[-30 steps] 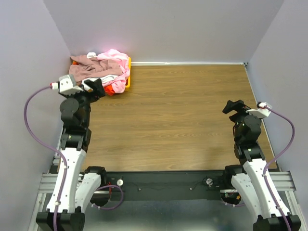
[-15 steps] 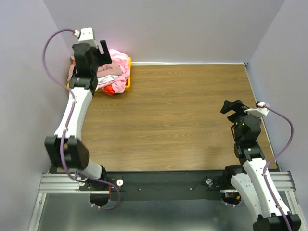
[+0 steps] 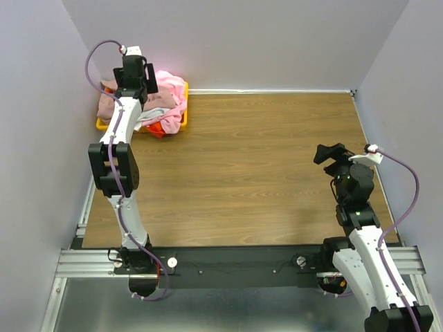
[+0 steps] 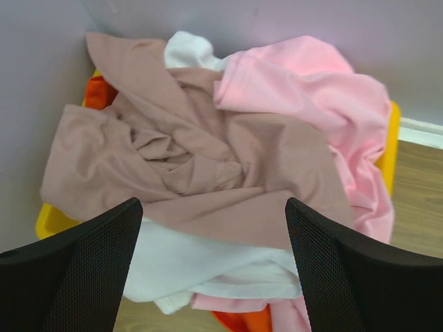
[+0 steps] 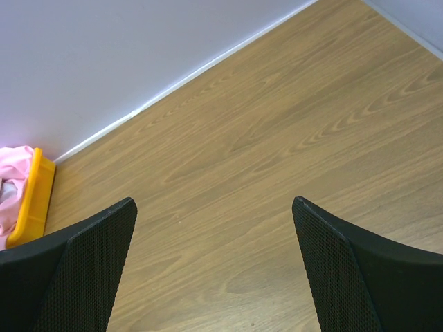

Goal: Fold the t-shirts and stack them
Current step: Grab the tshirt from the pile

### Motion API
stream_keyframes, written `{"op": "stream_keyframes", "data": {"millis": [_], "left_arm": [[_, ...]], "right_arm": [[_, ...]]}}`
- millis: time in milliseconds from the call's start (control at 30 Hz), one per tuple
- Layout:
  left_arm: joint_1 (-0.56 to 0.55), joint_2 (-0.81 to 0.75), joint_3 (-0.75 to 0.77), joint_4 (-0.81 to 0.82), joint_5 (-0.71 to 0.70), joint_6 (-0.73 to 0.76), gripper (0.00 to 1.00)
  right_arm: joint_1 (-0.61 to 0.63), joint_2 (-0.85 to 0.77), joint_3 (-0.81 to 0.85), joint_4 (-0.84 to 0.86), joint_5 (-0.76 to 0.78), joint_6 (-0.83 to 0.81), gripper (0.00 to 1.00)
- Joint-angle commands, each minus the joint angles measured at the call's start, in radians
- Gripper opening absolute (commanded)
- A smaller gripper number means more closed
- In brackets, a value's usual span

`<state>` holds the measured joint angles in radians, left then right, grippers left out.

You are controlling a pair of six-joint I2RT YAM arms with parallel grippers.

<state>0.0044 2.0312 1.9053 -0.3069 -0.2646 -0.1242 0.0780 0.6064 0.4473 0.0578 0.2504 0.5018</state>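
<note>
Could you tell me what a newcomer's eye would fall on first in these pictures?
The heap of t-shirts spilling from the yellow bin in the far left corner draws the eye, a mauve-pink tee lying on top beside a light pink tee. The left gripper hovers open right above it, while the right gripper hangs open over bare wooden table.

Lilac walls point(image 3: 242, 41) boxing in wood-grain table point(image 3: 242, 159) on three sides; white trim point(image 3: 277, 90) running along far edge.

Your left arm point(image 3: 112, 166) and right arm point(image 3: 354, 187) are white links with black joints; a purple cable point(image 3: 417, 183) loops along each, and the fingers point(image 4: 76, 277) are black, mesh-textured.
</note>
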Motion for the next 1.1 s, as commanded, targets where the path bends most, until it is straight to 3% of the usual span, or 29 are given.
{"op": "stream_keyframes", "data": {"millis": [0,233,667,733,933,967,1067], "left_arm": [[0.061,0.023,-0.006,-0.025,-0.042,0.003,0.92],[0.086,0.063,-0.068,0.008,-0.013,0.001,0.92],[0.088,0.199,0.024,-0.006,0.033,0.011,0.88],[0.089,0.213,0.031,-0.011,0.051,0.012,0.81],[0.088,0.183,0.023,-0.008,0.039,0.000,0.39],[0.088,0.172,0.017,0.006,0.042,-0.003,0.26],[0.088,0.138,0.000,0.018,0.057,-0.003,0.11]], "right_arm": [[-0.004,-0.002,-0.009,-0.010,-0.031,0.017,1.00],[-0.004,0.021,-0.009,-0.010,-0.030,0.024,1.00],[-0.003,0.035,-0.009,-0.010,-0.017,0.014,1.00],[-0.003,0.039,-0.010,-0.012,-0.014,0.014,1.00],[-0.004,0.038,-0.012,-0.010,-0.007,0.017,1.00],[-0.004,0.035,-0.013,-0.010,-0.007,0.017,1.00],[-0.004,0.035,-0.015,-0.010,-0.008,0.017,1.00]]}}
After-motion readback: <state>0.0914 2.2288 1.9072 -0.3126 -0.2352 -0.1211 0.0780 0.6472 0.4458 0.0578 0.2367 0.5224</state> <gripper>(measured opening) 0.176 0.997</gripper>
